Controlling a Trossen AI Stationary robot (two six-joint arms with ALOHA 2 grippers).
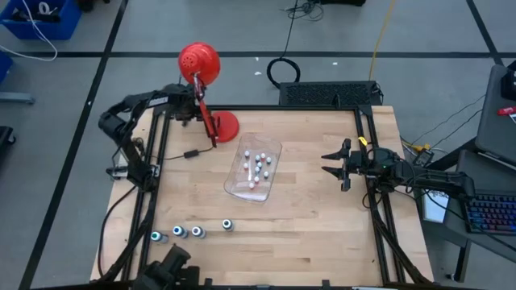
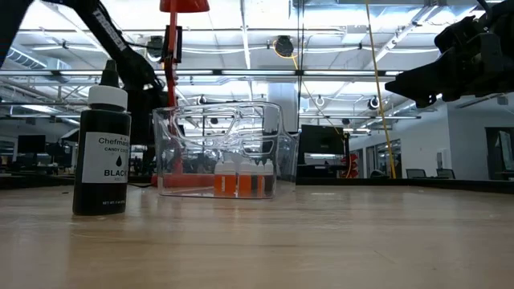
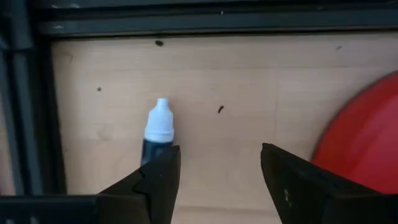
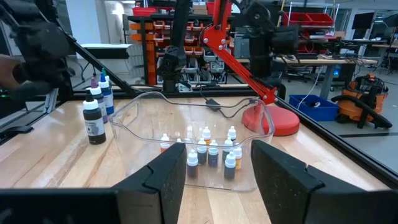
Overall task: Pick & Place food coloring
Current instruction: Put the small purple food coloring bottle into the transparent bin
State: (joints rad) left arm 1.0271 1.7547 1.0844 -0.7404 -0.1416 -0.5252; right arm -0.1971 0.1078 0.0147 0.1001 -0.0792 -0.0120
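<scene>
1. Wooden table (image 1: 322, 234), one; carries everything.
2. Red desk lamp (image 1: 211, 105), one; base at the far edge, toward the left corner.
3. Clear plastic tub (image 1: 275, 151), one, mid-table; evidently the collecting bin.
4. Left gripper (image 3: 219, 174), at the far-left corner beside the lamp base; jaws parted, empty, a small white-capped dark bottle (image 3: 158, 134) just beside one finger.
5. Right gripper (image 1: 334, 163), near the right edge, jaws half-spread, empty, facing the tub.
6. Larger dark bottles (image 1: 197, 232), four, rowed along the near edge, apparently awaiting collection.
7. Tiny white-topped bottles (image 1: 259, 165), about a dozen, inside the tub.
</scene>
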